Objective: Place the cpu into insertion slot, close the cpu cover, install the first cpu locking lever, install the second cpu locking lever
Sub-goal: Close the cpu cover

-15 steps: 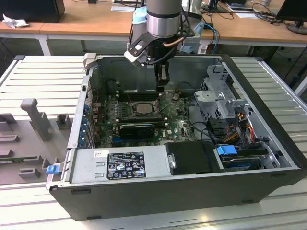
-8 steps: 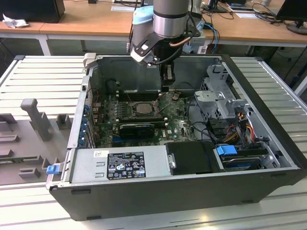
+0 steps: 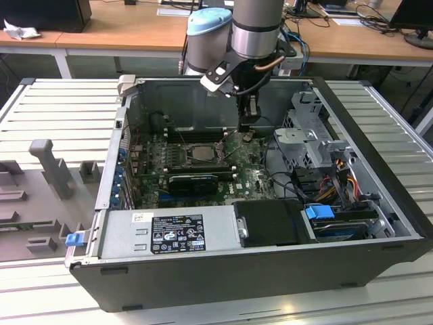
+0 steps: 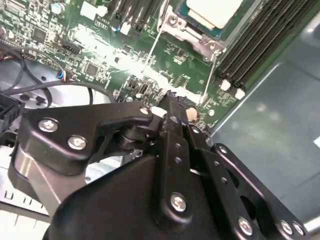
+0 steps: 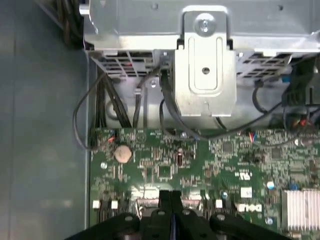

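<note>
The cpu shows its pale metal top inside the insertion slot on the green motherboard. The silver cpu cover frames the chip and seems to lie flat over its edges. Two thin wire levers run from the socket's corner toward the gripper; I cannot tell whether they are latched. My gripper hangs low over the board, to the exterior view's right of the socket. Both wrist views show its black fingers pressed together, shut with nothing between them, just above the board.
A silver drive cage with black cables stands beyond the board edge. Long black memory slots flank the socket. A black expansion card and the power supply sit nearer the case front. The case walls enclose everything.
</note>
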Available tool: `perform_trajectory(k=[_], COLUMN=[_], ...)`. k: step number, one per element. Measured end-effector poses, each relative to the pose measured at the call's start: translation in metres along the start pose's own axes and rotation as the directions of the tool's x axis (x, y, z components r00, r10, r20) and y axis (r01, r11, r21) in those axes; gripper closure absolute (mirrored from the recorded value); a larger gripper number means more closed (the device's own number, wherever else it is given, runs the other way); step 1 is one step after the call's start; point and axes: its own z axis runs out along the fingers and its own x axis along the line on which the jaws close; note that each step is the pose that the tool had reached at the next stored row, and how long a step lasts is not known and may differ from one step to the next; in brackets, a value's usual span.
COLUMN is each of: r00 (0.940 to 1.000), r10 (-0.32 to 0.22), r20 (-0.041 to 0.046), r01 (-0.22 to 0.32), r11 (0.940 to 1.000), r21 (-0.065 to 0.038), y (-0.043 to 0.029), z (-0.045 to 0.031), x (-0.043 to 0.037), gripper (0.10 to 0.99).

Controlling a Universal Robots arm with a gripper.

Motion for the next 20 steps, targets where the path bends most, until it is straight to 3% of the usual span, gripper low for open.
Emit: perform_trajectory(k=[4,7,12,20], r00=[0.9998,0.9997,0.9997,0.9996], r10=[-0.022,-0.026,-0.026,-0.026], r20=[-0.0007,-0.0009,-0.001,-0.0012], r01=[0.022,0.026,0.026,0.026], r11=[0.9998,0.9997,0.9996,0.9996], r21=[0.0,0.002,0.008,0.008], y=[0.0088,0.0106,0.0063,-0.003], z=[0.0096,0.0145,0.0178,0.0174], x=[0.0006,0.0011,0.001,0.0007], gripper=[0.98,0.98,0.98,0.98])
